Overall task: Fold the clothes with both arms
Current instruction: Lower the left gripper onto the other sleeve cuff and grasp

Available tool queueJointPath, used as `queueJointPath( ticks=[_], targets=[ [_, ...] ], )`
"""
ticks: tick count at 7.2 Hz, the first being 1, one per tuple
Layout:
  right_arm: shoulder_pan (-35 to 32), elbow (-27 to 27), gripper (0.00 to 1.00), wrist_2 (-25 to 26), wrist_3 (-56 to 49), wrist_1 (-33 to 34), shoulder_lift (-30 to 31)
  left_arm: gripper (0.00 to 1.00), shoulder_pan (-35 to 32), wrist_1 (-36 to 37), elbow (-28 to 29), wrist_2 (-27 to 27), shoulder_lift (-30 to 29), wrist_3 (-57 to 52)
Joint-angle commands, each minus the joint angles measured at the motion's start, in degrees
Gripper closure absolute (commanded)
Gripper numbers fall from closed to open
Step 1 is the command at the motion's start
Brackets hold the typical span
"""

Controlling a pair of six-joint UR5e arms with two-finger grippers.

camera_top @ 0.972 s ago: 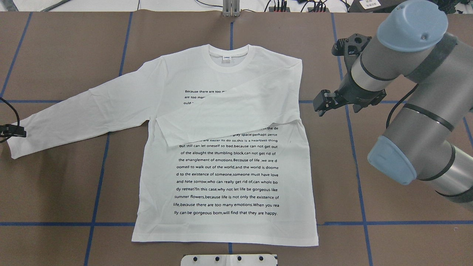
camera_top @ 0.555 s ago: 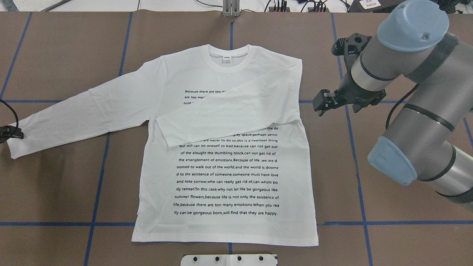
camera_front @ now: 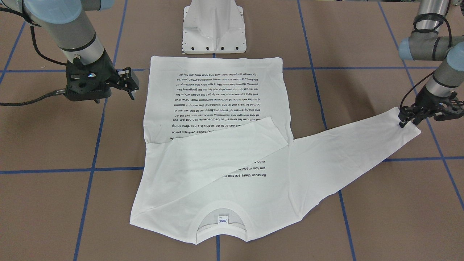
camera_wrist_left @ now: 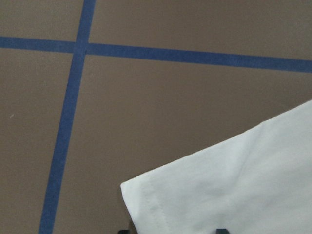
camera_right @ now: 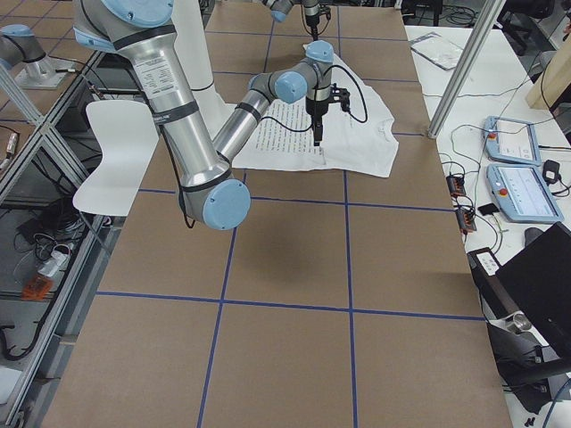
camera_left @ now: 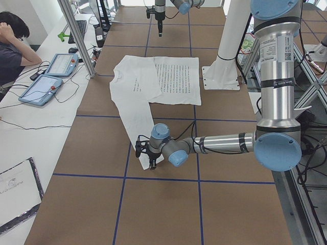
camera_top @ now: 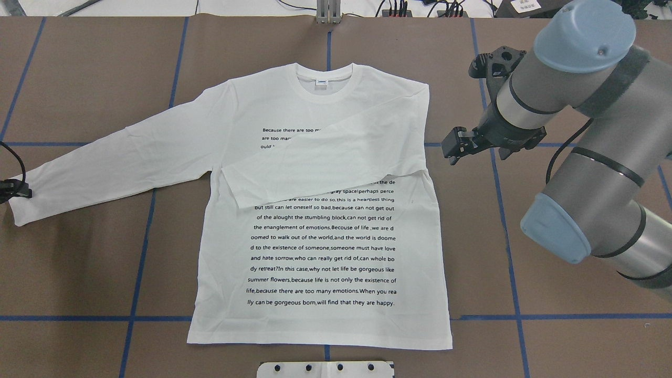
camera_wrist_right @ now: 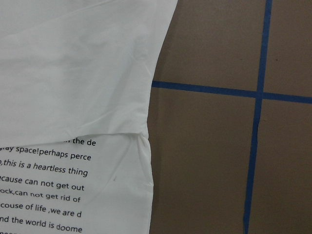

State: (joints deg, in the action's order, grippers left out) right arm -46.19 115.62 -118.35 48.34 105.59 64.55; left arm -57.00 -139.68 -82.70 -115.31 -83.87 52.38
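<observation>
— how many of each?
— one shirt (camera_top: 320,247), two arms, two grippers. the shirt is white and lies flat on the table (camera_top: 79,273), print up. its collar (camera_top: 328,97) is at the side far from the robot, with one tag (camera_top: 321,82) inside it.
— and its two sleeves?
— the right sleeve (camera_top: 325,168) is folded across the chest and covers part of the text. the left sleeve (camera_top: 115,163) lies stretched out towards the robot's left, with its cuff (camera_wrist_left: 161,195) at the end.
— where is the left gripper?
— the left gripper (camera_front: 401,123) is right at that cuff, low over the table, at the end of the left arm (camera_left: 225,143). in the wrist view two fingers (camera_wrist_left: 222,231) show at the bottom edge. they are apart, and the cuff's end lies between them. whether they touch the cloth i cannot tell.
— the right gripper?
— the right gripper (camera_top: 451,152) hangs near the shirt's right edge, level with the sleeve fold and beside the cloth, not over it. its fingers look apart and hold nothing. its wrist view shows the shirt's edge and bare table, no fingertips. the right arm (camera_top: 577,105) comes in from the right.
— anything else?
— blue tape (camera_top: 137,273) in a grid on the table, and one white base (camera_front: 214,29) at the robot's end, just off the hem.
</observation>
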Motion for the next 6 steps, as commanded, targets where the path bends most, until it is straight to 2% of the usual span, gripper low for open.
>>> queueJointPath(
  ticks=[1, 6],
  targets=[
    [-0.12, -0.22, 0.0, 0.05, 0.0, -0.03, 0.05, 0.39, -0.04, 0.11, -0.53, -0.09, 0.02, 0.0],
    [0.05, -0.39, 0.0, 0.22, -0.09, -0.12, -0.04, 0.41, -0.21, 0.2, -0.45, 0.0, 0.28, 0.0]
  ],
)
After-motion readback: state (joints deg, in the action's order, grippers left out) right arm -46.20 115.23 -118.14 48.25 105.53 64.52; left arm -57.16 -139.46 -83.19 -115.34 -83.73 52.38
